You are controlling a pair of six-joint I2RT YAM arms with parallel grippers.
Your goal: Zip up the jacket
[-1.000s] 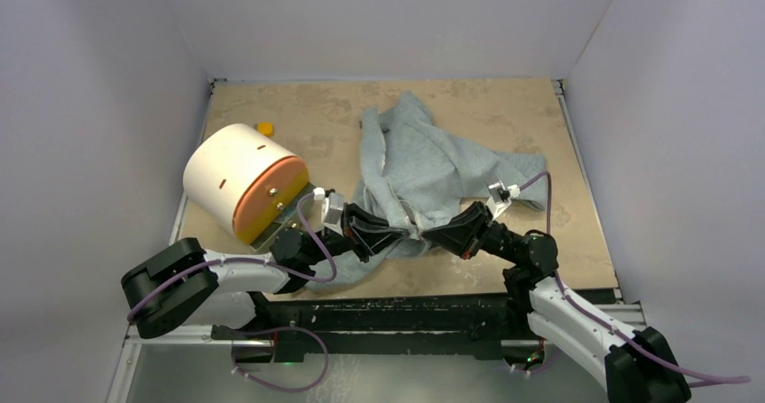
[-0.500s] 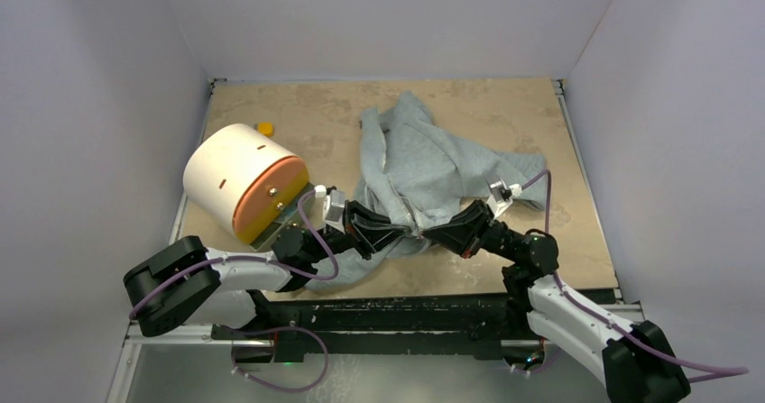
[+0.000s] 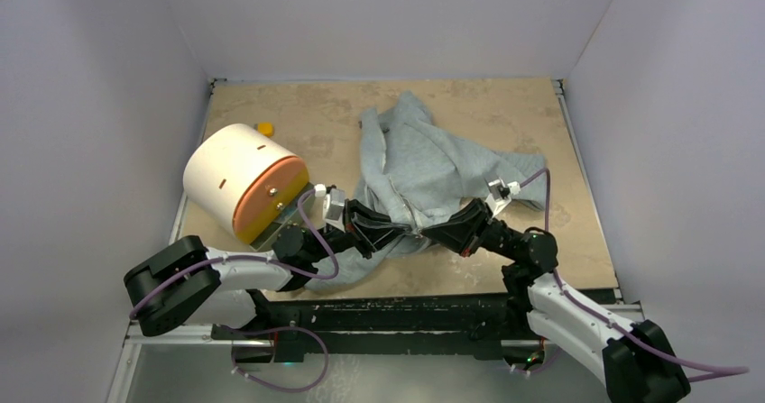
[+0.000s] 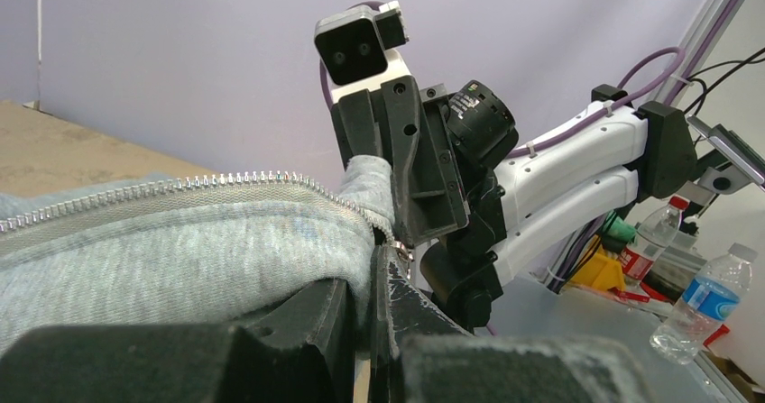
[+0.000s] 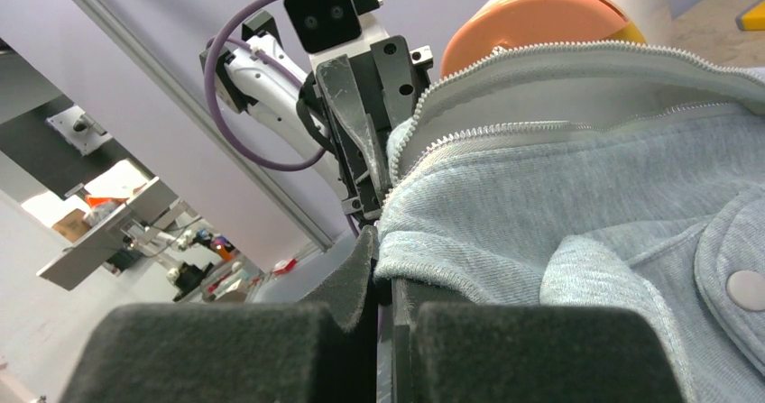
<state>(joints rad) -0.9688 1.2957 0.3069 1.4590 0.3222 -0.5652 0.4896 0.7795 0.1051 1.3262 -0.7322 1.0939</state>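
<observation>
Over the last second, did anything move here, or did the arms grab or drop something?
Hardly anything. The right arm shifted its pose very slightly; nothing was grabbed or let go. As before, the left gripper and right gripper stay pinched shut on the bottom edge of the jacket beside the zipper, tips nearly meeting. The jacket lies the same.

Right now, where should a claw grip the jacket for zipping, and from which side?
The near hem of the jacket, beside the zipper teeth, approached flat from either side: that thin edge fits shut jaws, as left claw and right claw pinch it.
</observation>
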